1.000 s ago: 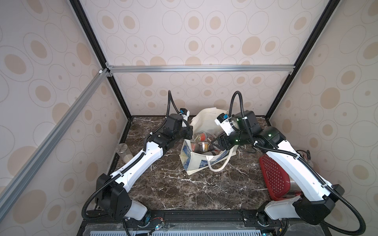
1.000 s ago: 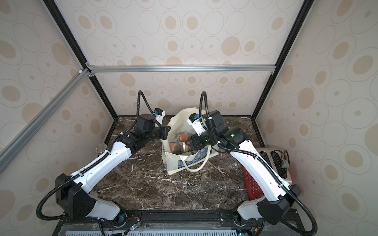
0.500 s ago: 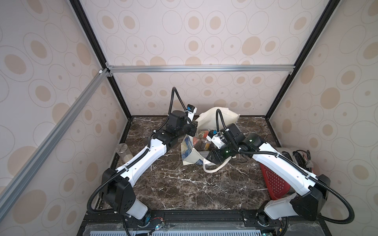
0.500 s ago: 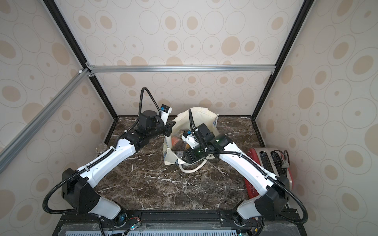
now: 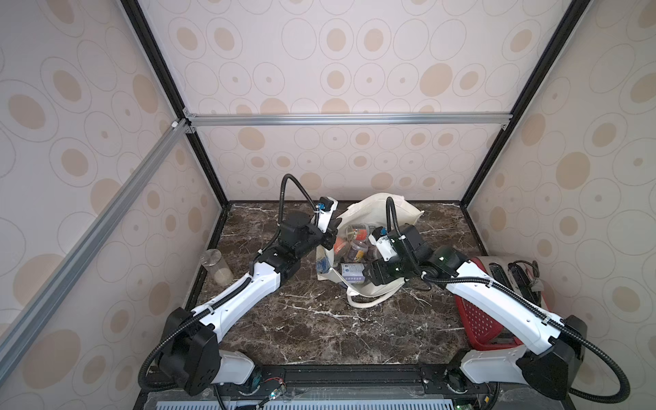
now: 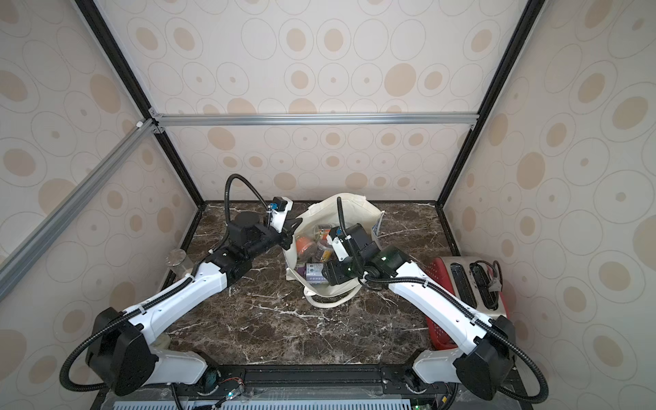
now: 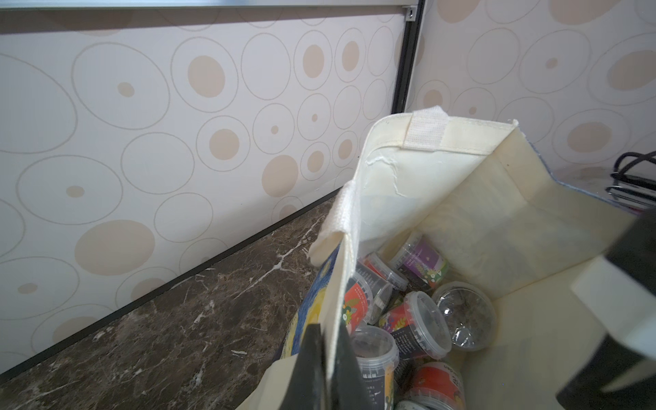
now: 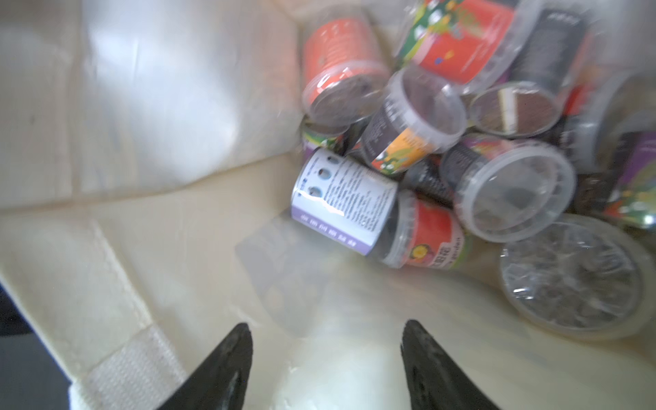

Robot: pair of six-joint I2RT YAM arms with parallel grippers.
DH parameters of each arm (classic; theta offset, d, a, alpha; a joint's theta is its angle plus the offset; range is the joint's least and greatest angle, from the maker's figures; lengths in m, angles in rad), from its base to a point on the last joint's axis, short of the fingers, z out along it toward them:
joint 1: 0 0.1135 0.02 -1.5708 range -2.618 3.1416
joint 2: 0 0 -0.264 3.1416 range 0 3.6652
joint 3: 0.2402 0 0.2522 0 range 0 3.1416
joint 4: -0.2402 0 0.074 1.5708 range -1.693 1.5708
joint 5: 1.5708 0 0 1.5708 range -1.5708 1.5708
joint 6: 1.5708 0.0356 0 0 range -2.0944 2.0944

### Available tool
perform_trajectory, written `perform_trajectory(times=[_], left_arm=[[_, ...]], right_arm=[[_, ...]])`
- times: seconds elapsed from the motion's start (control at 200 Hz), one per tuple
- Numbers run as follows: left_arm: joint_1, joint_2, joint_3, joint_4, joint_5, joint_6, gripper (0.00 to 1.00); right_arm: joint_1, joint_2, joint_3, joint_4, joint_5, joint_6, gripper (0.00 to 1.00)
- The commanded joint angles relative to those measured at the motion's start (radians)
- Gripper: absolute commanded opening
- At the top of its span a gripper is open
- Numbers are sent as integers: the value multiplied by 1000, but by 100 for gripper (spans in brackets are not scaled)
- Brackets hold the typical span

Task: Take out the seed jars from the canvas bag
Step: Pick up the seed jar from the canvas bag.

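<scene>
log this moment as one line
left jaws: shut on bag rim | right jaws: open inside bag, nothing held | jars: piled in bag

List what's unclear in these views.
- Count: upper jars hide lower ones in both wrist views; the bag and right arm cover them in top views.
- Label text: blurred in right wrist view, too small elsewhere.
- Right gripper: hidden behind its own wrist in top views.

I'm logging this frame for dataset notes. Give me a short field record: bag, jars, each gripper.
bag: canvas bag, mouth open
jars: seed jars, piled on their sides inside the bag
left gripper: shut on the bag's rim
right gripper: open, inside the bag, pointing at the jars
</scene>
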Motion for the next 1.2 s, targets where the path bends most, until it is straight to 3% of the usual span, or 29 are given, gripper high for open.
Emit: perform_trajectory(times=[0.0, 0.21, 0.41, 0.54, 0.645, 0.76, 0.835, 0.905, 1.196], left_arm=[[-5, -71, -27, 85, 76, 50, 0], [-10, -142, -108, 80, 58, 36, 0], [-13, -142, -111, 72, 33, -16, 0], [-15, -128, -90, 60, 43, -69, 0], [-15, -128, -84, 56, 44, -73, 0], [-16, -129, -85, 62, 29, -76, 0], [-16, -125, -79, 64, 24, -83, 0], [-16, -121, -75, 69, 27, -88, 0], [-16, -108, -58, 69, 15, -91, 0]], right_arm=[[-10, 30, 53, 16, 151, 71, 71], [-9, 153, 112, 59, 81, 81, 71], [-7, 198, 102, 153, 244, 133, 72], [-8, 230, 92, 284, 302, 148, 83], [-11, 278, 114, 351, 301, 138, 85], [-20, 352, 157, 369, 297, 116, 88], [-33, 386, 185, 351, 290, 104, 98], [-40, 386, 164, 387, 314, 98, 99], [-111, 425, 127, 520, 68, 46, 94]])
